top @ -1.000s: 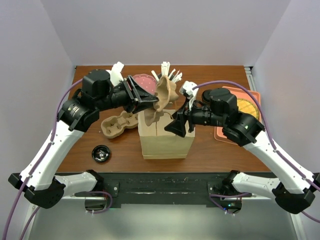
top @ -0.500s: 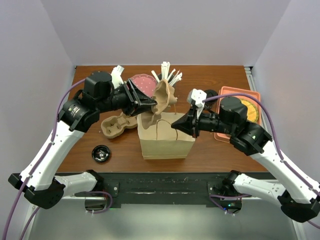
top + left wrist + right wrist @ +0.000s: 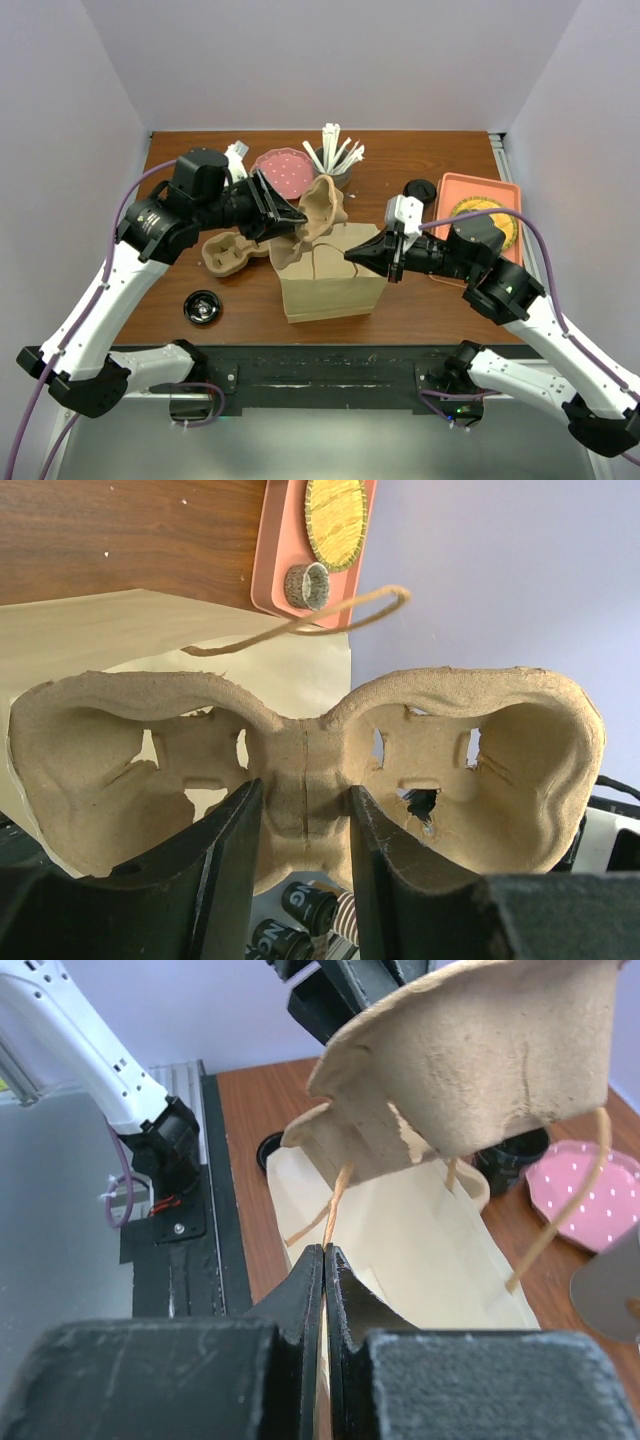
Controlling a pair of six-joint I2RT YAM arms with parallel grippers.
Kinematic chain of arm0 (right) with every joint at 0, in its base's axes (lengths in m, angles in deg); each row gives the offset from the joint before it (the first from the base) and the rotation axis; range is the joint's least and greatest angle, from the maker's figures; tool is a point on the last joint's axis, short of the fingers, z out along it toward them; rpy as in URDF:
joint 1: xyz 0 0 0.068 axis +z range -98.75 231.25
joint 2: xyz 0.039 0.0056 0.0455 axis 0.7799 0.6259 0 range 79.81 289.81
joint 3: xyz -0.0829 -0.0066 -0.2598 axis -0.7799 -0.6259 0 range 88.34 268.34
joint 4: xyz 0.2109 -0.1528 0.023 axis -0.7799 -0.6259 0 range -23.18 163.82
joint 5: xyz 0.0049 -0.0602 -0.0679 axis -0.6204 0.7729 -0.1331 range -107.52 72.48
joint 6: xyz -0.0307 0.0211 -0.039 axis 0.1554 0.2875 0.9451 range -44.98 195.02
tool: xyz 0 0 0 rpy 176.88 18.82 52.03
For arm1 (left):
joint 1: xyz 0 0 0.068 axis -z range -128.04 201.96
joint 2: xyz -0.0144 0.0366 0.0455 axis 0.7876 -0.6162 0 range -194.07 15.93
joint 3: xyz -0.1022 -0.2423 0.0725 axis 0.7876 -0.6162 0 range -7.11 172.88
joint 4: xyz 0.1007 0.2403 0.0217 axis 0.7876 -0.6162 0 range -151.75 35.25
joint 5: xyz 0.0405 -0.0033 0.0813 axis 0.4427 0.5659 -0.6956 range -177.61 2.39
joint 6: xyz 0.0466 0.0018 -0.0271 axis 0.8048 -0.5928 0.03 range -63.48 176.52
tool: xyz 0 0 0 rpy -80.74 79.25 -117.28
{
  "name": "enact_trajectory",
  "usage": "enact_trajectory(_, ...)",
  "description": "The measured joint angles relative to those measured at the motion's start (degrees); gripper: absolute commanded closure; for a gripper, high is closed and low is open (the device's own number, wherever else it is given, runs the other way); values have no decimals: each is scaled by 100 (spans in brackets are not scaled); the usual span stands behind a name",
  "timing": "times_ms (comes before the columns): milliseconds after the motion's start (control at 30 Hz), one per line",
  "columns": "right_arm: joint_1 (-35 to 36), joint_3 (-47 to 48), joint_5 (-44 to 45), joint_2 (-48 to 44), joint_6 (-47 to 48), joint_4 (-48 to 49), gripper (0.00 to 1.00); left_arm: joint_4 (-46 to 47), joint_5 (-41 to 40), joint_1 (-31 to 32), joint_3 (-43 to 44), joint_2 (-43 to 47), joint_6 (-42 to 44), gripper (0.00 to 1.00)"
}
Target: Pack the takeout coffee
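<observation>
The takeout coffee is in a black cup by the orange tray. My left gripper (image 3: 290, 215) (image 3: 303, 800) is shut on the middle ridge of a brown pulp cup carrier (image 3: 320, 205) (image 3: 500, 770) (image 3: 480, 1050). It holds the carrier tilted on edge above the mouth of an upright brown paper bag (image 3: 335, 285) (image 3: 100, 630) (image 3: 420, 1240). My right gripper (image 3: 352, 255) (image 3: 324, 1250) is shut on the bag's string handle (image 3: 335, 1205).
A second pulp carrier (image 3: 232, 250) lies left of the bag, with a loose black lid (image 3: 203, 307) nearer the front. Behind are a pink dotted plate (image 3: 283, 170) and a cup of stir sticks (image 3: 335, 155). The lidded black cup (image 3: 418, 190) stands by the orange tray (image 3: 485, 190).
My right gripper has closed on the bag's string handle. The left arm has lowered the carrier slightly toward the bag mouth.
</observation>
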Motion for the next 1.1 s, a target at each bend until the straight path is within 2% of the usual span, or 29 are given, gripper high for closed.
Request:
enact_trajectory(167, 0, -409, -107, -284, 116, 350, 100, -31, 2, 20, -2, -20, 74, 78)
enact_trajectory(467, 0, -501, -339, -369, 367, 616, 100, -195, -4, 109, -17, -243, 219, 78)
enact_trajectory(667, 0, -619, -675, -407, 660, 684, 100, -452, -170, 243, 269, -678, 420, 79)
enact_trajectory(1033, 0, -671, -774, -492, 1292, 568, 100, -1172, -295, 334, 885, -1091, 885, 79)
enact_trajectory(1067, 0, -671, -774, -490, 1346, 544, 86, -1237, -295, 339, 942, -1158, 940, 79)
enact_trajectory(1100, 0, -671, -772, -483, 1390, 522, 80, -1287, -295, 339, 986, -1217, 997, 79)
